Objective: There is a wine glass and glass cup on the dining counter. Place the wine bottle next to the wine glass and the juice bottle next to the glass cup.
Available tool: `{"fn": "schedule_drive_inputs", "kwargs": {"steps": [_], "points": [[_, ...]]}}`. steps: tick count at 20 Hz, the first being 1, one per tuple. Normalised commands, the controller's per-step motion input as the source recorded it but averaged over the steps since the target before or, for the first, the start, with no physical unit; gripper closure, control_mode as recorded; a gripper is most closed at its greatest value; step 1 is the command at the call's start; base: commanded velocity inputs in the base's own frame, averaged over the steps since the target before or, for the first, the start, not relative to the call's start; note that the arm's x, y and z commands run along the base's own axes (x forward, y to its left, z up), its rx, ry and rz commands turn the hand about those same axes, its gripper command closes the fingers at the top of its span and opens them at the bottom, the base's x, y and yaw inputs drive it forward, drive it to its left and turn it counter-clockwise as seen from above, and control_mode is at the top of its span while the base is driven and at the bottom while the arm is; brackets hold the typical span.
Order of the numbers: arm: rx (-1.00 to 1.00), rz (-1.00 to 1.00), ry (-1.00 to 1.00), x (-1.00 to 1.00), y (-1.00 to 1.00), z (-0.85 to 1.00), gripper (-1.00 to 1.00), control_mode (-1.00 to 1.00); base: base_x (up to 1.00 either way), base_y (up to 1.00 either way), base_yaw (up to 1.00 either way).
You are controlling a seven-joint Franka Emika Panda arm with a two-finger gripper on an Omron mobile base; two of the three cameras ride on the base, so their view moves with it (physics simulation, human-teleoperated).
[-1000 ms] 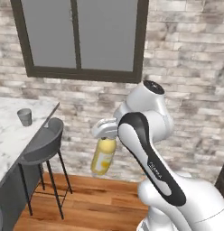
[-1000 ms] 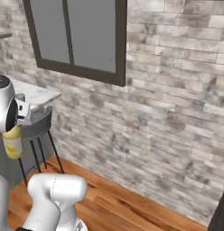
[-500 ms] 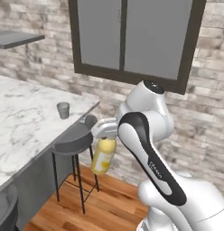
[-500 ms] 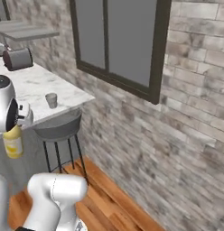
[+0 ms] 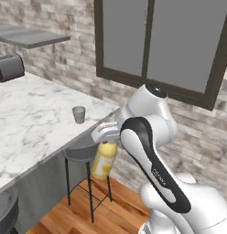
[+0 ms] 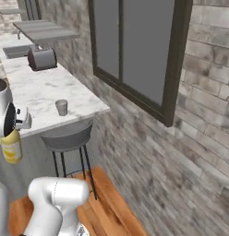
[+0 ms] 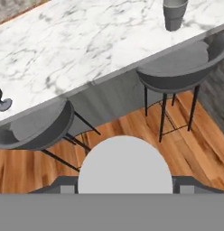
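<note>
Yellow, with a pale label and a round grey-white cap, the juice bottle (image 5: 104,161) is hanging upright in the gripper (image 5: 106,135), whose fingers are clamping its neck, out past the dining counter (image 5: 28,123) edge above a grey stool (image 5: 81,153). Near that marble corner a small cup (image 5: 78,114) is standing.
</note>
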Motion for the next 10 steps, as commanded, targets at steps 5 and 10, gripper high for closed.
{"fn": "schedule_drive_inputs", "kwargs": {"steps": [5,10], "points": [[0.0,0.0,0.0,0.0,0.0,0.0,1.0,1.0,0.66,-0.06,0.33],[0.0,0.0,0.0,0.0,0.0,0.0,1.0,1.0,0.67,0.0,0.33]]}}
